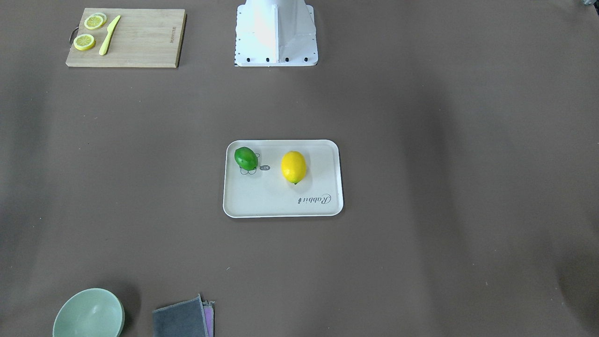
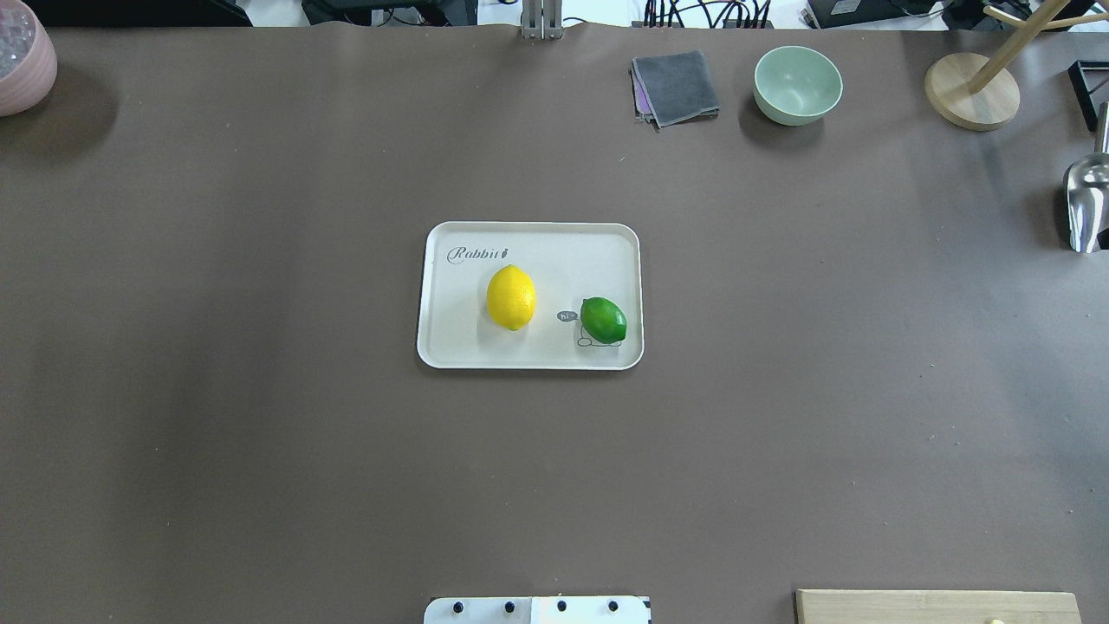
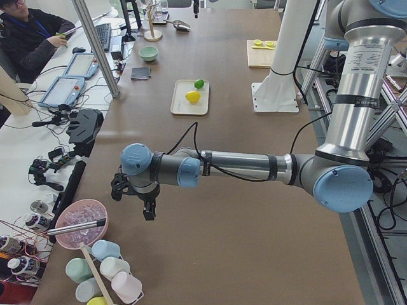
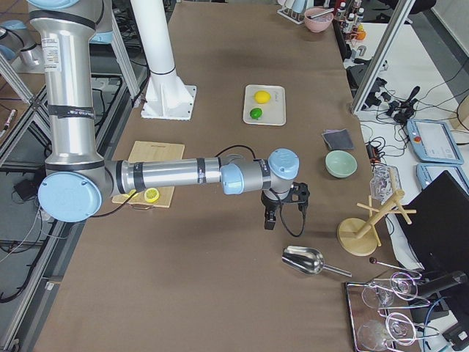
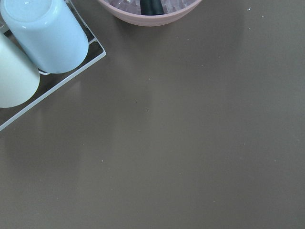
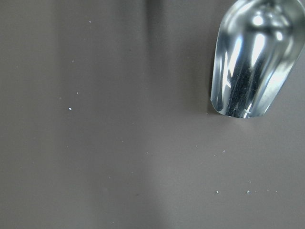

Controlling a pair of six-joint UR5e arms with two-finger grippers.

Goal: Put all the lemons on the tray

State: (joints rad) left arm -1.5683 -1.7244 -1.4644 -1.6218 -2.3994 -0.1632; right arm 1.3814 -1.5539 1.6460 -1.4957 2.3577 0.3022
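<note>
The off-white tray [image 2: 450, 347] lies at the table's middle. The yellow lemon [image 2: 511, 297] lies on it left of centre, and the smaller green lemon [image 2: 603, 319] lies on its right part, over the cartoon outline. Both also show in the front view, yellow [image 1: 294, 167] and green [image 1: 246, 158], on the tray [image 1: 262, 201]. My left gripper [image 3: 132, 204] hangs over the table's left end near a pink bowl, far from the tray. My right gripper [image 4: 268, 211] hangs over the right end near a metal scoop. I cannot tell whether either gripper is open or shut.
A bamboo cutting board [image 1: 140, 42] with lemon slices [image 1: 84, 42] and a yellow knife [image 1: 109, 35] sits near the robot's right. A green bowl [image 2: 797, 84], grey cloth [image 2: 676, 87], wooden stand [image 2: 970, 91], metal scoop [image 2: 1087, 204] and pink bowl [image 2: 22, 61] line the edges.
</note>
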